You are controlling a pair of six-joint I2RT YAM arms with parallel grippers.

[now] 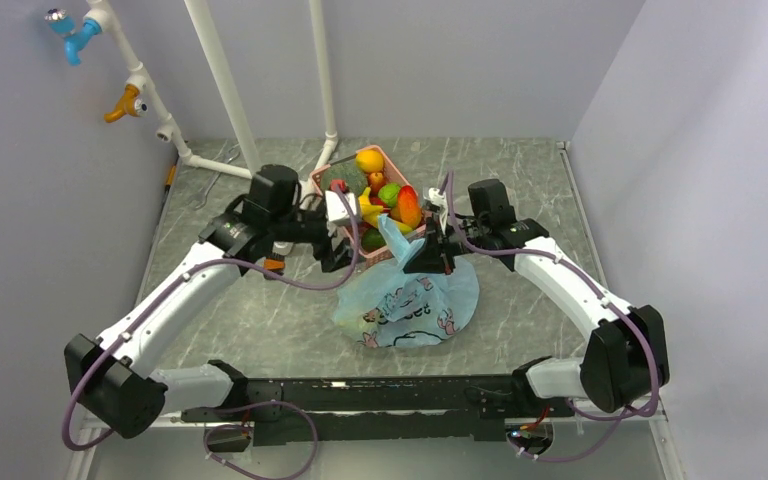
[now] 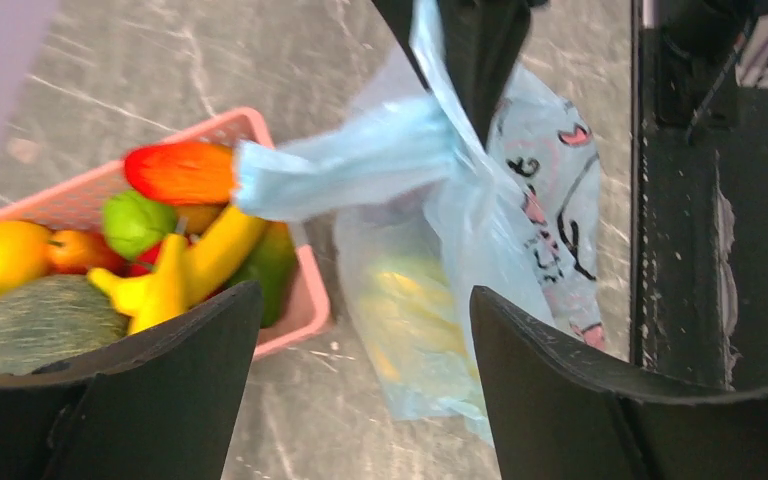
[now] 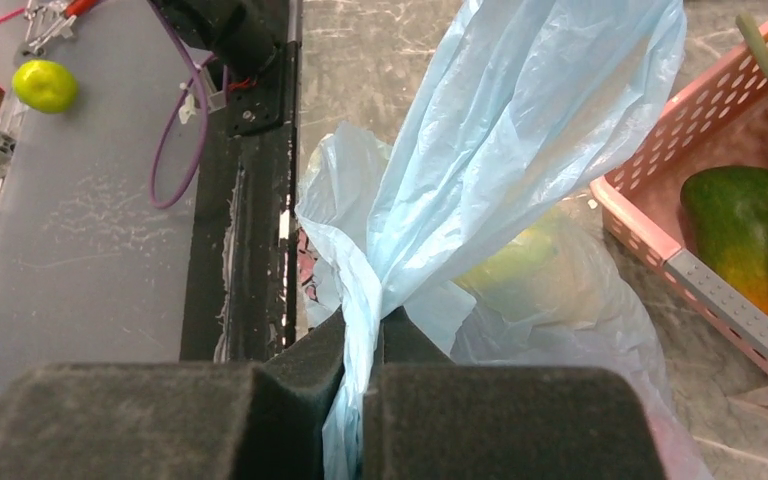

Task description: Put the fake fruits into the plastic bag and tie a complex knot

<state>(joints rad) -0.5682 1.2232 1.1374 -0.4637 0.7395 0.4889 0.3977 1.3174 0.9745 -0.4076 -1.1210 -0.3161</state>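
Observation:
The light-blue plastic bag [image 1: 412, 300] lies on the table in front of the pink basket, with a yellow fruit [image 2: 415, 310] showing through its film. My right gripper [image 1: 427, 256] is shut on a gathered bag handle [image 3: 365, 350] and holds it up; the strip rises toward the basket [image 3: 520, 120]. My left gripper [image 1: 341, 252] is open and empty beside the raised bag handle, above the basket's front edge. Several fake fruits sit in the basket: orange [image 2: 0, 258], lime [image 2: 135, 222], bananas [image 2: 195, 262], mango [image 2: 182, 172], melon [image 2: 40, 322]. No knot shows.
The pink basket [image 1: 322, 181] stands behind the bag at mid table. White pipes [image 1: 222, 90] rise at the back left. A black rail [image 1: 360, 395] runs along the near table edge. A green ball [image 3: 45, 85] lies off the table in the right wrist view.

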